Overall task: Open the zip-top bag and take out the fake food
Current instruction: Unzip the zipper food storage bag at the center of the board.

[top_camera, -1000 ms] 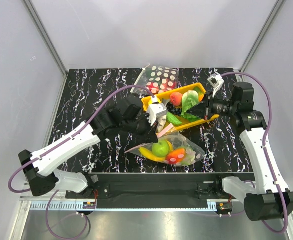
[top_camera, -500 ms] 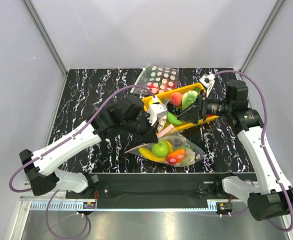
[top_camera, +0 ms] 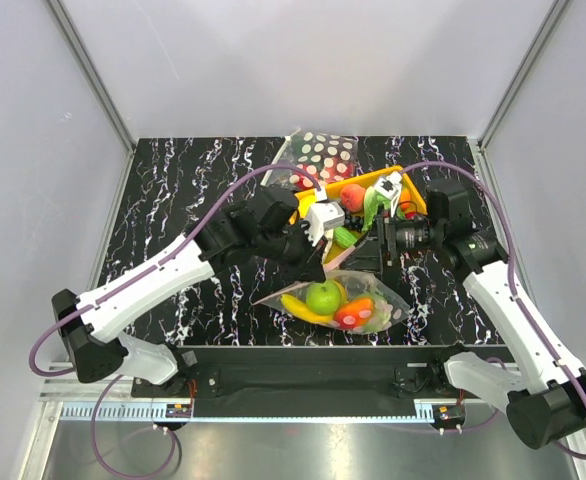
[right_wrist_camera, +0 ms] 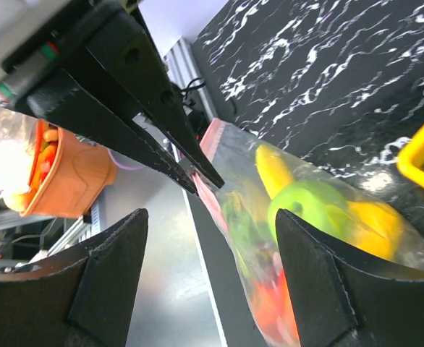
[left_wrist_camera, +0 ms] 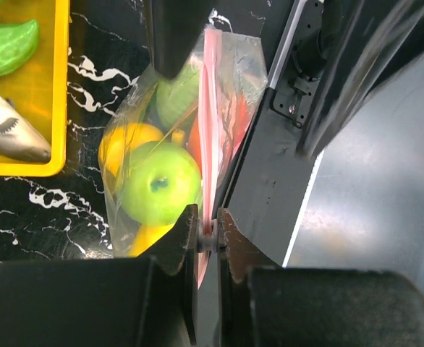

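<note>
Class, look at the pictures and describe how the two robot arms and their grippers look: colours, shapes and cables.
The left arm and right arm have white rounded shells, black joints and black bases. A purple cable loops along each. The left gripper and right gripper have black, angular, tapering fingers.

Left wrist view: yellow plastic tray [left_wrist_camera: 49, 108] cut by top and left edges; grey shark-like toy [left_wrist_camera: 9, 134] on it cut at the left edge; far end of the crinkly see-through zip-top bag [left_wrist_camera: 230, 79] hidden behind a dark finger [left_wrist_camera: 179, 36]. Right wrist view: glossy toy fruit [right_wrist_camera: 306, 210] inside the bag blurred, red pieces not identifiable; orange container [right_wrist_camera: 71, 177] at left out of focus. Top view: only parts of the tray's rim show.
</note>
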Robot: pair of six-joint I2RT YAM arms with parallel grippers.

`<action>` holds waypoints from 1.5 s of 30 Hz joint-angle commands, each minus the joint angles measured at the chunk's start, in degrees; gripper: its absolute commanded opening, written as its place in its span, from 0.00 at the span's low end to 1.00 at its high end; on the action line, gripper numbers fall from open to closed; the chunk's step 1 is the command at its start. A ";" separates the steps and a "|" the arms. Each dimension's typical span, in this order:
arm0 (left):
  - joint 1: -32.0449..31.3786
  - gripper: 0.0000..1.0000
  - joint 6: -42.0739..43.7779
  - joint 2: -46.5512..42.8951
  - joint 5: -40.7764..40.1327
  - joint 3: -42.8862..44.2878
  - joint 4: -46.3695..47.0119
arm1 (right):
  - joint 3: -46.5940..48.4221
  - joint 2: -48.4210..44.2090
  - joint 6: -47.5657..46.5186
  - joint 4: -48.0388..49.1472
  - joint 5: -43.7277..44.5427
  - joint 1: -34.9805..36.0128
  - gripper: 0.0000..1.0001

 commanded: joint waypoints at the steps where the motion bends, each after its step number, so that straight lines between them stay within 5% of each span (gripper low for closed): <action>1: -0.01 0.00 -0.36 0.41 2.03 3.02 3.86 | -0.96 0.17 1.87 4.39 -0.46 2.30 0.78; 5: -0.01 0.00 -0.80 0.76 2.73 3.19 4.83 | -3.42 -0.35 4.94 8.60 -0.46 3.54 0.76; 9: 0.08 0.00 -2.03 1.02 4.49 2.76 6.32 | -6.41 -0.97 12.39 18.89 -1.07 3.80 0.54; 13: -0.01 0.00 -2.65 0.94 4.84 2.67 7.38 | -7.64 -0.53 13.04 20.13 -0.46 3.98 0.00; 28: 0.08 0.00 -1.68 -5.30 1.07 -4.98 2.28 | -2.47 -4.05 2.23 8.36 10.26 2.84 0.00; 45: 0.08 0.00 -3.44 -13.04 -1.75 -10.78 -1.23 | 3.34 -1.06 -5.33 1.94 5.17 -12.01 0.00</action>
